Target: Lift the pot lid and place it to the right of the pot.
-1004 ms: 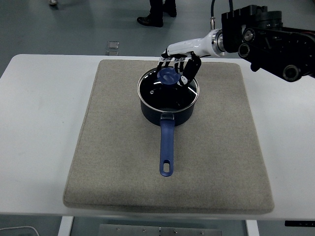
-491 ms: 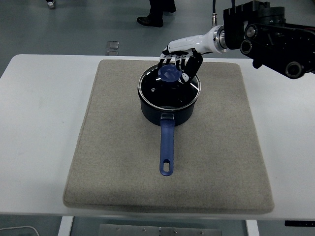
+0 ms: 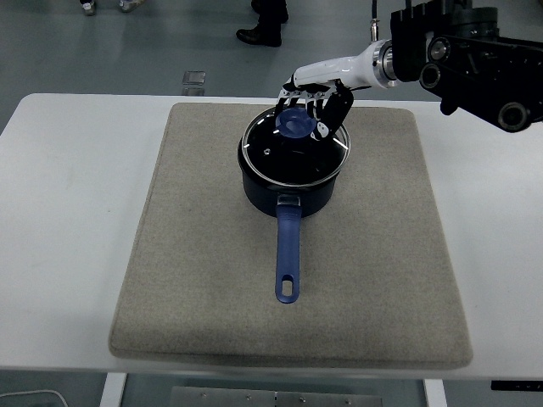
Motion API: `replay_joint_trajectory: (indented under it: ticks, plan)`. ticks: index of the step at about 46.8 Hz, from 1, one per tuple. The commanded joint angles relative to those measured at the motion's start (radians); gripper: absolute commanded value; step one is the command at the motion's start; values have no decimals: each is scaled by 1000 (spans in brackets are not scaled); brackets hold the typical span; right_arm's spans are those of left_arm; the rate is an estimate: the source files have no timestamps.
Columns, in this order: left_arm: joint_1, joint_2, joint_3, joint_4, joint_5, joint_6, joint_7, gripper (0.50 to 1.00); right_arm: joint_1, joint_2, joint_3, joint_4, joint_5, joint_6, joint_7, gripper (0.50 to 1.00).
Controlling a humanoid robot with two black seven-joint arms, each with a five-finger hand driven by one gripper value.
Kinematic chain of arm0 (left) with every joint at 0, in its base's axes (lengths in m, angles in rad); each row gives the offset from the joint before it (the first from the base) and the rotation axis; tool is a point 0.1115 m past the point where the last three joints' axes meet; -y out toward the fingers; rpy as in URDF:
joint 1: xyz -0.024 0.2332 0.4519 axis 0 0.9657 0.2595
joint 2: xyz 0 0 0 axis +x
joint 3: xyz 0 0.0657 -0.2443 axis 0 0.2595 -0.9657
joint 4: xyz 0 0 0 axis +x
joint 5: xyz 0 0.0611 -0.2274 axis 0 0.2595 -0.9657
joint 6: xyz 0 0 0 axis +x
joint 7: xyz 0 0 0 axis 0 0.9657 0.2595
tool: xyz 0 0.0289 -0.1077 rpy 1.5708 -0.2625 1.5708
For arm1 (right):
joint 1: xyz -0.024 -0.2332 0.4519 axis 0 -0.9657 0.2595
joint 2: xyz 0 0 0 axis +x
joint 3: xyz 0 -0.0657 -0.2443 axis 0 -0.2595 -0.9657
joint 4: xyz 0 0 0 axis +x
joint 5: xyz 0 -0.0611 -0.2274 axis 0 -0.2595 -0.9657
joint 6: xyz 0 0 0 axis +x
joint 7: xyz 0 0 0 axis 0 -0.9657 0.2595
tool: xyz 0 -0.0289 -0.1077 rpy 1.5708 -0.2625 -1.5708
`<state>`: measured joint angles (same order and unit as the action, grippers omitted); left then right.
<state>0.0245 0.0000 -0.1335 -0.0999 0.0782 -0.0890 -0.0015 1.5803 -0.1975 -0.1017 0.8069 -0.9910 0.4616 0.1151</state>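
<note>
In the head view, a dark blue pot stood near the middle of a grey mat that covered most of a white worktop, its long blue handle pointing toward the near edge. The glass pot lid sat tilted over the pot's mouth, its far right side raised and its near left rim seemingly level with the pot's edge; whether it rested there could not be told. The right hand reached in from the upper right on a black arm, its fingers curled around the lid's blue knob, grasping it. The left hand did not show in this view. At the top of the picture, a person's dark shoes stood on the floor beyond the worktop. As a judgement of progress: the grasp looked made and the lift just under way, while carrying the lid across and setting it down on the bare mat to the right of the pot remained to be done.
</note>
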Motion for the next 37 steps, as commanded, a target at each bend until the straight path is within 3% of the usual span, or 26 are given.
replay_joint_trajectory:
  ticks: [1, 37]
  plan:
    - [0, 0, 0, 0, 0, 0, 0, 1000, 0, 0, 0, 0, 2, 0, 0, 521]
    - [0, 0, 0, 0, 0, 0, 0, 1000, -2, -23, 11, 0, 14, 25, 0, 500]
